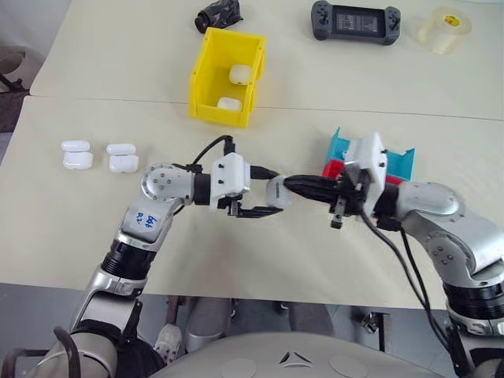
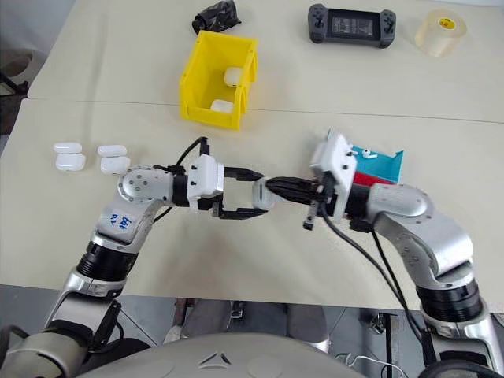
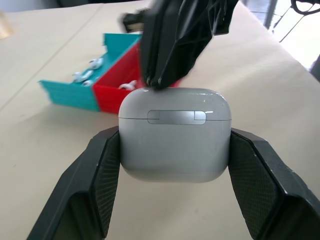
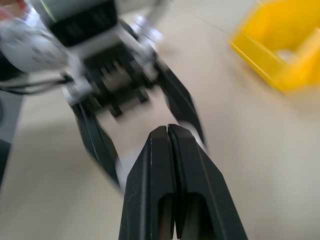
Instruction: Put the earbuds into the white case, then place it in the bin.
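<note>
My left gripper [image 1: 269, 202] is shut on a white case [image 3: 175, 135], one finger on each side, and holds it above the table with the lid closed and the hinge facing the left wrist camera. My right gripper [image 1: 290, 185] is shut, and its fingertips [image 3: 156, 80] rest against the top of the case's lid. The yellow bin [image 1: 206, 87] stands at the back left with two white cases inside. Small white earbuds [image 3: 86, 75] lie in the blue tray, and another lies in the red tray.
The blue tray [image 1: 340, 146] and red tray [image 1: 332, 168] sit right behind my right wrist. Two more white cases [image 1: 77, 155] lie at the far left. A game controller [image 1: 354, 21], a tape roll [image 1: 445, 30] and a black object [image 1: 218, 14] lie along the back.
</note>
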Available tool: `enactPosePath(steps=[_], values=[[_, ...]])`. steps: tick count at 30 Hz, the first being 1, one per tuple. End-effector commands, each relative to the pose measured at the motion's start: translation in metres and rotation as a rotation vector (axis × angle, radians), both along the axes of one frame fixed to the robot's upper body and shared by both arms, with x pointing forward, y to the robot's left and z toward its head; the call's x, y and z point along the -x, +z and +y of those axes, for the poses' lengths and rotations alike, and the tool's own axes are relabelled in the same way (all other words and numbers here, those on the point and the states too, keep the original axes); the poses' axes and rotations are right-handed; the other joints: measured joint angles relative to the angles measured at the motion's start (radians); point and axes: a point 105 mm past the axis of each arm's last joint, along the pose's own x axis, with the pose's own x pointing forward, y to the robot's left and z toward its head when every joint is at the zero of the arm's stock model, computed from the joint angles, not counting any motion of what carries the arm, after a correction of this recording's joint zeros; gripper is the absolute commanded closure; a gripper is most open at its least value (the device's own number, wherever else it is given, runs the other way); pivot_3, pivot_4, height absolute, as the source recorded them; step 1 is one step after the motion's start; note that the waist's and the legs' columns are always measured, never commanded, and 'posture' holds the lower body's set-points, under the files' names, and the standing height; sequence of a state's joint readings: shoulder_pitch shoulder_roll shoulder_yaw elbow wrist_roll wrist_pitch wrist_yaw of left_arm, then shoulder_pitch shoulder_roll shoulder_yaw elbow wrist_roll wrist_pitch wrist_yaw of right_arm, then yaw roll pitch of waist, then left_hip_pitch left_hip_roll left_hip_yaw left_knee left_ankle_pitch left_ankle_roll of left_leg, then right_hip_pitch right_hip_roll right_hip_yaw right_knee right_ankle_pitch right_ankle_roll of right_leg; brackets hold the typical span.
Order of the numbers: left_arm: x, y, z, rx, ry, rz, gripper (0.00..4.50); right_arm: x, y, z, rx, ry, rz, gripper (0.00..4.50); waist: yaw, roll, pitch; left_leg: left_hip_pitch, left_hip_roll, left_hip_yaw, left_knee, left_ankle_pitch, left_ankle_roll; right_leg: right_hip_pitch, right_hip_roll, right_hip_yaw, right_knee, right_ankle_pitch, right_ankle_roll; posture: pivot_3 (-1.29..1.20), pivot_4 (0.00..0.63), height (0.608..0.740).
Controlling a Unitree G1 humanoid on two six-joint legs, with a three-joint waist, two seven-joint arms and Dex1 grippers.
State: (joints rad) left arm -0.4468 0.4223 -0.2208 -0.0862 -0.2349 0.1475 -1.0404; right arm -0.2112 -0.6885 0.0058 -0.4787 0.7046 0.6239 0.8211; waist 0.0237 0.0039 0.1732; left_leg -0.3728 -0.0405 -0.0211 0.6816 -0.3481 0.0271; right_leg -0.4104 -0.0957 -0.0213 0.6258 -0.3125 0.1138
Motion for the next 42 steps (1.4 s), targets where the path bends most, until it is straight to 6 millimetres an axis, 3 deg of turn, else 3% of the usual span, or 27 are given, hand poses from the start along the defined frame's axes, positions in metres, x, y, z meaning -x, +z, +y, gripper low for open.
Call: enactPosePath(steps=[1, 6, 10, 14, 19, 22, 25, 27, 31, 37, 39, 42], values=[[0.003, 0.020, 0.005, 0.116, 0.048, -0.016, 1.70, 0.009, 0.013, -0.012, -0.071, 0.024, -0.065, 4.45, 0.000, 0.000, 0.000, 0.000, 0.000, 0.000, 0.000, 0.000, 0.000, 0.000, 0.000, 0.000, 0.000, 0.000, 0.000, 0.00, 0.150, 0.740], [-0.019, 0.036, 0.024, 0.304, 0.277, 0.042, 1.70, 0.009, 0.030, -0.039, -0.235, -0.081, -0.087, 4.29, -0.001, 0.000, 0.000, 0.001, 0.000, 0.001, 0.000, 0.000, 0.000, 0.000, 0.000, 0.001, 0.001, 0.000, 0.000, 0.00, 0.150, 0.740], [-0.058, 0.066, 0.058, 0.480, 0.555, -0.015, 1.70, 0.012, 0.034, -0.069, -0.255, -0.232, -0.137, 3.18, 0.006, -0.001, 0.001, 0.001, 0.000, 0.000, 0.001, 0.000, -0.001, 0.001, 0.000, 0.000, 0.001, 0.000, 0.000, 0.00, 0.150, 0.740], [-0.096, 0.089, 0.081, 0.485, 0.715, -0.093, 1.70, 0.015, 0.036, -0.087, -0.222, -0.343, -0.207, 1.85, 0.004, -0.002, 0.001, 0.001, 0.000, 0.001, 0.001, 0.000, -0.001, 0.001, 0.001, 0.000, 0.001, 0.000, 0.001, 0.00, 0.150, 0.740], [-0.134, 0.090, 0.079, 0.412, 0.718, -0.046, 1.70, 0.017, 0.038, -0.081, -0.223, -0.352, -0.235, 0.12, 0.001, -0.002, 0.001, 0.001, -0.001, 0.003, 0.000, 0.000, -0.001, 0.000, 0.001, -0.001, 0.003, 0.001, 0.001, 0.00, 0.150, 0.740], [-0.153, 0.077, 0.074, 0.344, 0.729, 0.027, 1.70, 0.017, 0.041, -0.074, -0.230, -0.341, -0.252, 0.02, 0.003, -0.003, 0.002, 0.001, -0.001, 0.003, 0.001, 0.001, -0.001, 0.000, 0.002, -0.004, 0.002, 0.001, 0.001, 0.00, 0.150, 0.740], [-0.159, 0.075, 0.070, 0.327, 0.718, 0.037, 0.70, 0.019, 0.043, -0.067, -0.236, -0.331, -0.261, 0.00, -0.001, -0.004, 0.002, 0.001, -0.002, 0.003, 0.000, 0.001, -0.001, 0.000, 0.002, -0.007, 0.003, 0.001, 0.002, 0.00, 0.150, 0.740], [-0.157, 0.074, 0.064, 0.318, 0.682, 0.038, 0.08, 0.021, 0.043, -0.063, -0.240, -0.326, -0.263, 0.00, -0.001, -0.004, 0.003, 0.001, -0.001, 0.003, -0.001, 0.001, -0.001, -0.001, 0.002, -0.007, 0.004, 0.001, 0.002, 0.00, 0.150, 0.740], [-0.145, 0.076, 0.058, 0.294, 0.595, -0.019, 0.03, 0.021, 0.043, -0.063, -0.244, -0.328, -0.264, 0.00, 0.001, -0.005, 0.003, 0.000, -0.001, 0.003, 0.000, 0.001, -0.001, -0.001, 0.002, -0.007, 0.004, 0.001, 0.002, 0.00, 0.150, 0.740], [-0.079, 0.069, 0.057, 0.272, 0.291, -0.075, 0.03, 0.016, 0.040, -0.063, -0.232, -0.292, -0.259, 0.00, -0.010, -0.005, 0.003, 0.000, 0.000, 0.003, 0.000, 0.001, -0.001, -0.001, 0.001, 0.000, 0.003, 0.001, 0.003, 0.00, 0.150, 0.740], [-0.045, 0.050, 0.076, 0.209, 0.239, -0.060, 0.03, 0.014, 0.040, -0.062, -0.210, -0.254, -0.264, 0.00, -0.018, -0.005, 0.003, 0.000, 0.000, 0.002, 0.001, 0.001, -0.001, -0.001, 0.001, 0.001, 0.002, 0.001, 0.002, 0.00, 0.150, 0.740], [-0.011, 0.034, 0.097, 0.170, 0.241, -0.013, 0.03, 0.011, 0.039, -0.063, -0.167, -0.208, -0.271, 0.00, -0.030, -0.004, 0.003, 0.003, 0.001, 0.003, -0.001, 0.001, -0.001, 0.000, 0.001, 0.004, 0.002, 0.001, 0.001, 0.00, 0.150, 0.740]])
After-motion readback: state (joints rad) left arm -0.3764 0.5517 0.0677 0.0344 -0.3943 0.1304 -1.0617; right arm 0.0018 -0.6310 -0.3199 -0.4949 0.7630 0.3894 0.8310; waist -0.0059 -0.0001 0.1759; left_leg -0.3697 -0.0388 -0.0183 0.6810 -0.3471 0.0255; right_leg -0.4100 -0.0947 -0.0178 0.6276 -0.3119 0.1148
